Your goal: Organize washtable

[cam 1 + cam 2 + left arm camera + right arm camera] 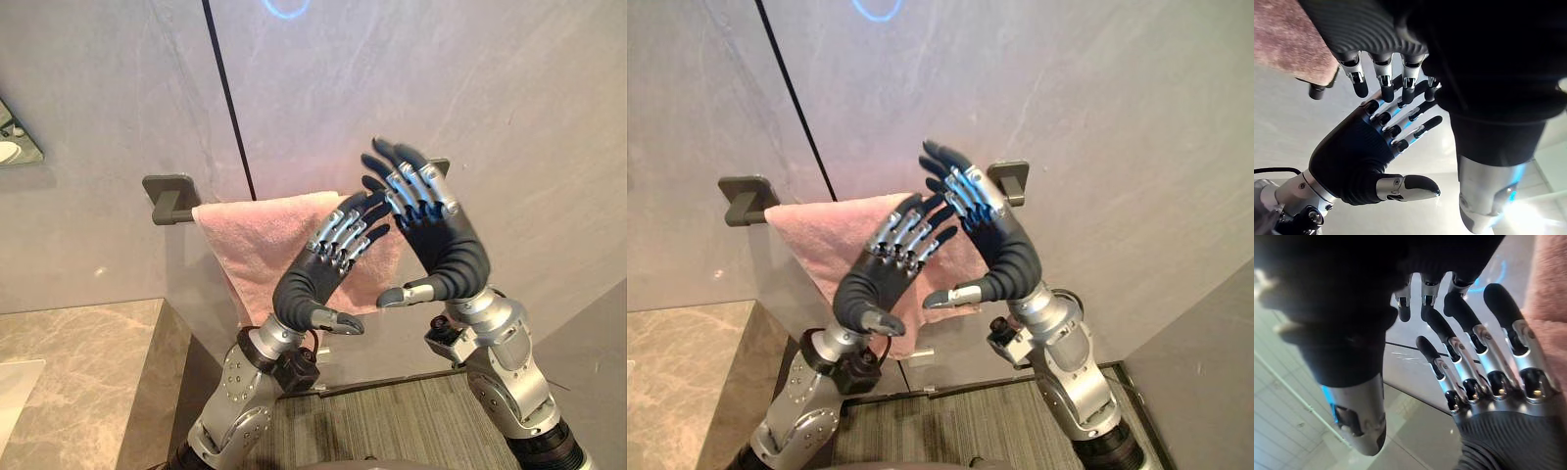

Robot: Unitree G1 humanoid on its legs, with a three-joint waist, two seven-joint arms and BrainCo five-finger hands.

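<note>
Both hands are raised, fingers straight and empty: the left hand (312, 282) and right hand (446, 250) hover just before the fluffy pink towel (257, 235), which hangs unevenly on the dark wall rail (168, 199). This looks like the towel-straightening step; next, each hand should pinch an edge.

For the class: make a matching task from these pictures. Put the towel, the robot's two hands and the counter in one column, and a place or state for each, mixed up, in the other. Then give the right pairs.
Things
1. pink towel
2. left hand
3. right hand
4. marble counter

Places and states
a. at the head views' lower left, below the towel
b. the higher of the two raised, fingers straight
c. draped over the dark wall rail
d. the lower of the two raised, fingers straight, in front of the towel

Pairs: 1-c, 2-d, 3-b, 4-a
</note>
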